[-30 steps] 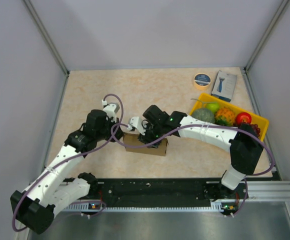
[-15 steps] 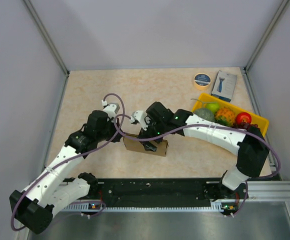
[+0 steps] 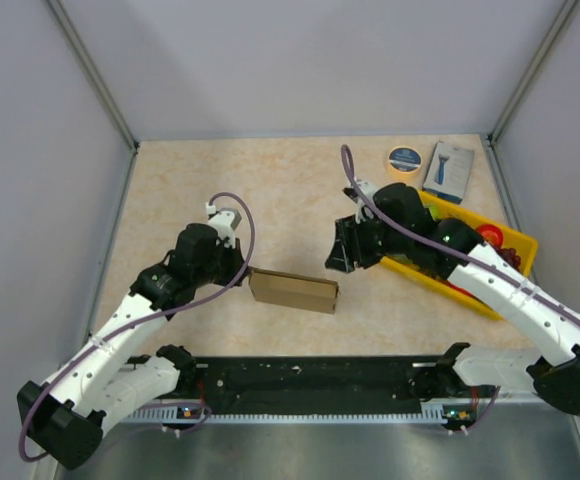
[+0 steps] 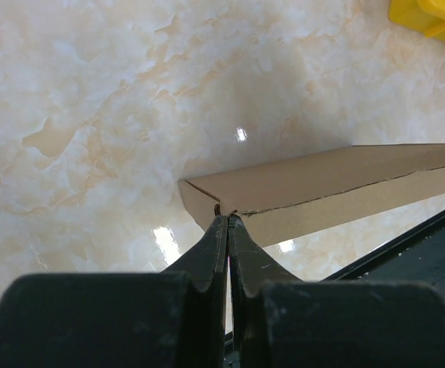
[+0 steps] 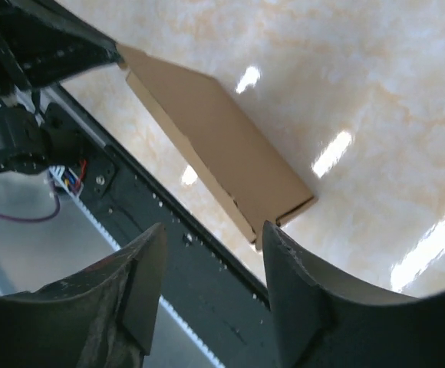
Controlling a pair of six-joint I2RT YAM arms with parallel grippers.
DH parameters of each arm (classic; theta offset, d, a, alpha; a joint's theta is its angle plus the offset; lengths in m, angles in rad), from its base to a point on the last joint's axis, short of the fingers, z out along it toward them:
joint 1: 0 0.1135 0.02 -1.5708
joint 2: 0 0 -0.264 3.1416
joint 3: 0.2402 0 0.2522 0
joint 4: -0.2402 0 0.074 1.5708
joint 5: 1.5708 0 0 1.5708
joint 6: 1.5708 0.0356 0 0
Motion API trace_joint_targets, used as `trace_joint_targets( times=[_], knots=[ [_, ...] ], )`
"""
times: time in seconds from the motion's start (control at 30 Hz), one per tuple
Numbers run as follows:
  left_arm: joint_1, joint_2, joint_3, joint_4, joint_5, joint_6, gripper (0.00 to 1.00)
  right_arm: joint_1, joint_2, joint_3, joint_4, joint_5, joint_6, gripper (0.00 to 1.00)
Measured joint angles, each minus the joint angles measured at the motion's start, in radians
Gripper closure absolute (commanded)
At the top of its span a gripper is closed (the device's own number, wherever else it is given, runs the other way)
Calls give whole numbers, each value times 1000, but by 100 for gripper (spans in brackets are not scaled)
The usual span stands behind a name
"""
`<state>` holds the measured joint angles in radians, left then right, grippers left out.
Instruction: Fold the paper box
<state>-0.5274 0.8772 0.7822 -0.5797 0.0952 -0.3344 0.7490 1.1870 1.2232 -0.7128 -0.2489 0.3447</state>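
Paper box (image 3: 292,290) is being held up by the left gripper above the marble-patterned table (image 3: 270,190) to the left of the yellow tray (image 3: 526,243) and a little nearer the arm bases, apart from it, showing as a flat, long brown carton with its length running roughly toward the tray. The left gripper (image 3: 244,274) is reaching in at the end of the paper box farthest from the tray, and in the left wrist view (image 4: 228,222) its two fingers are pressing tight together right at that end corner of the cardboard (image 4: 322,192), pinching the thin edge where the folded panels are meeting; a corner of the tray (image 4: 430,15) is showing far beyond. The right gripper (image 3: 336,256) is hanging above the table just off the tray's left end, between the tray and the carton, touching neither. In its own wrist view (image 5: 212,226) its jaws are standing wide apart with nothing between them, and the box (image 5: 215,153) is well beyond the fingertips. The right arm is crossing over the tray and hiding most of what is lying in it. Behind the tray, a tape roll (image 3: 404,160) and a blue-and-white box (image 3: 448,170) are sitting side by side.
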Motion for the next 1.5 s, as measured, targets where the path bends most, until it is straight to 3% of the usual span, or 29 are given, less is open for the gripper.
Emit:
trace_joint_targets(
  times=[0.2,0.8,1.0,1.27,1.5],
  knots=[
    [-8,0,0,0,-4,-11,96,2,-16,-77,-71,15,124,70],
    [-23,0,0,0,-11,-16,96,79,77,-79,-193,71,153,72],
    [-24,0,0,0,-11,-19,96,88,101,-79,-192,85,158,77],
    [-29,0,0,0,-11,-26,96,89,118,-79,-183,106,180,98],
    [-32,0,0,-1,-12,-33,96,89,118,-79,-170,107,211,100]
  ],
)
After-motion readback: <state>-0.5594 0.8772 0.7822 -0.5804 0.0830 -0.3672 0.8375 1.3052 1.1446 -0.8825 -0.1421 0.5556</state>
